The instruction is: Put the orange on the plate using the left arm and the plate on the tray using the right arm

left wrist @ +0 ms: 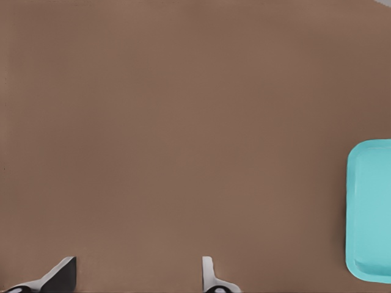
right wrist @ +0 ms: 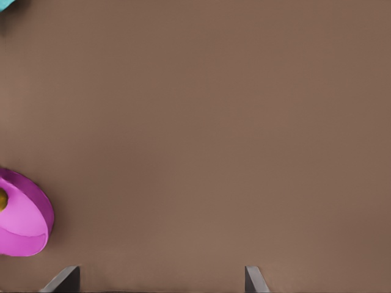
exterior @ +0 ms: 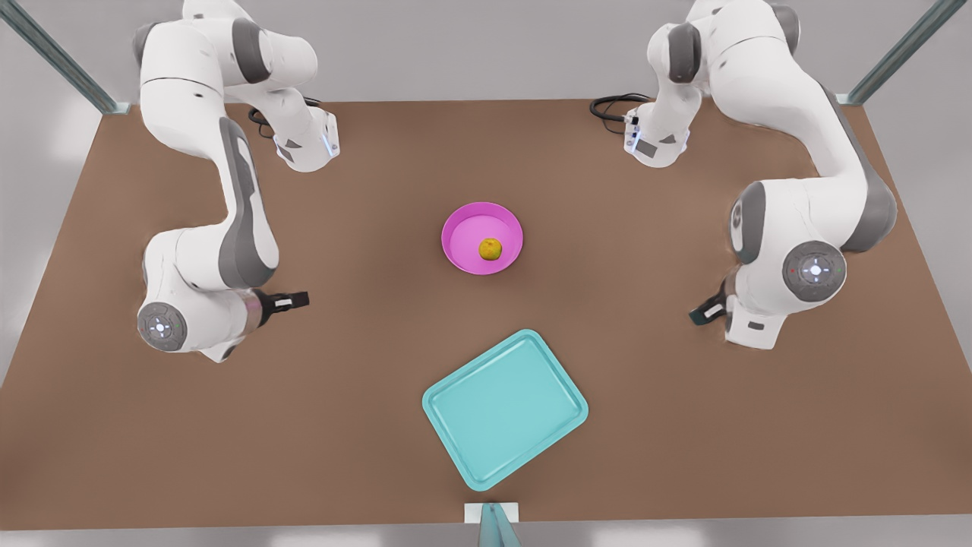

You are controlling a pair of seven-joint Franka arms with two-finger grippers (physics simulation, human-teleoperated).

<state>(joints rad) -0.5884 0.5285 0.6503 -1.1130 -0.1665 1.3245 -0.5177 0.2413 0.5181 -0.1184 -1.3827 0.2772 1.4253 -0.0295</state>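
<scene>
I noted the small yellow-orange bumpy-skinned orange (exterior: 490, 248) resting inside the round bright pink shallow plate (exterior: 463, 237) at mid brown counter (exterior: 364, 365). The turquoise rectangular tray (exterior: 505, 408) with rounded corners lay apart from the plate, nearer the front view's lower edge, turned at an angle and carrying nothing.

From the left wrist view I saw the left pincer (left wrist: 137, 276) released, its two fingers (left wrist: 61, 274) spread wide above bare counter, with one end of the tray (left wrist: 371, 213) off to the side. The plate did not appear there.

From the right wrist view the right pincer (right wrist: 162, 279) was likewise released, fingertips (right wrist: 253, 278) well apart, over bare counter; the plate's rim (right wrist: 33, 213) with a sliver of the orange (right wrist: 2, 199) sat at the frame's edge, and a corner of the tray (right wrist: 9, 3) just entered.

In the front view each arm hovered to one side, well apart from the plate.
</scene>
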